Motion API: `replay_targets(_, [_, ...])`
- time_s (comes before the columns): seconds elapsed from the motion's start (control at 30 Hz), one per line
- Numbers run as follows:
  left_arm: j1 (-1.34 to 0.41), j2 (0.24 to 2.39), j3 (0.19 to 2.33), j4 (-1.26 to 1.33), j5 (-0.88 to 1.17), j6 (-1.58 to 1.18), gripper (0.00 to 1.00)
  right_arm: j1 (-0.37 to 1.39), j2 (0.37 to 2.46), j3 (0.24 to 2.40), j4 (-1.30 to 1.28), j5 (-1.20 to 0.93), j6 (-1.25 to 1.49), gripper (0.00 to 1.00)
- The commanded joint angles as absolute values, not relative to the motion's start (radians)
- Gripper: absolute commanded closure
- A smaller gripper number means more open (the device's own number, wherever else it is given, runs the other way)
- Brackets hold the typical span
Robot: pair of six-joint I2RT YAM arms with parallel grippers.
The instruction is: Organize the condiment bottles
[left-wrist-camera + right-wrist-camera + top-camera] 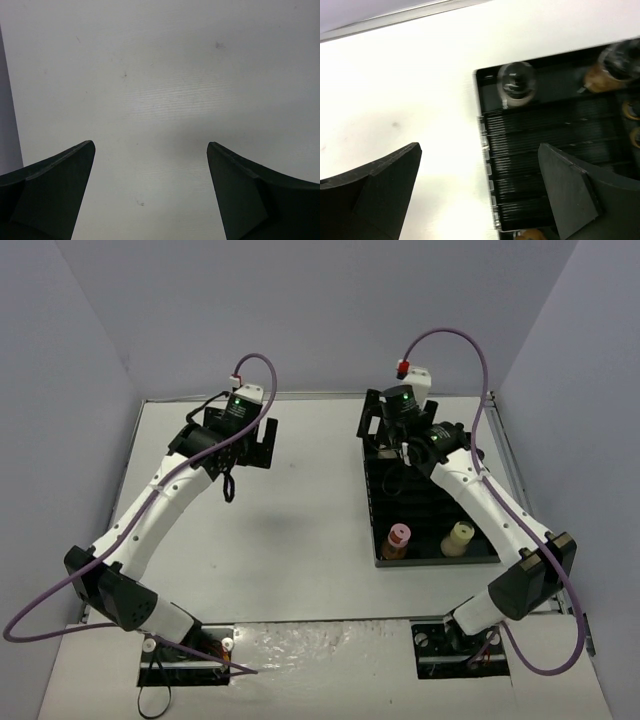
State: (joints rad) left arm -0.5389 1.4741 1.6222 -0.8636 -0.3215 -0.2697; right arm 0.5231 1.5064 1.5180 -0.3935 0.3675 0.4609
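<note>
A black slotted tray lies on the right of the white table. In its near row stand a pink-capped bottle and a pale-yellow-capped bottle. My right gripper hovers over the tray's far end. In the right wrist view it is open and empty, straddling the tray's edge. Beyond it stand a clear black-capped jar and a jar with brown contents. My left gripper is at the far left, open over bare table, holding nothing.
Grey walls close in the table on the left, back and right. The table's far edge runs just beyond the tray. Purple cables loop above both arms. More jars blur at the right wrist view's right side.
</note>
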Motion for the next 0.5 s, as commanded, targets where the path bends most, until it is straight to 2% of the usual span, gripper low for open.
replay_targets(0.0, [-0.506, 1.407, 1.644, -0.81, -0.327, -0.279, 0.08, 0.593, 1.536, 1.619, -0.343, 0.412, 0.406, 0.0])
replay_targets(0.47, [-0.483, 1.391, 1.626, -0.793, -0.311, -0.288, 0.07, 0.626, 1.518, 1.603, -0.327, 0.411, 0.382, 0.0])
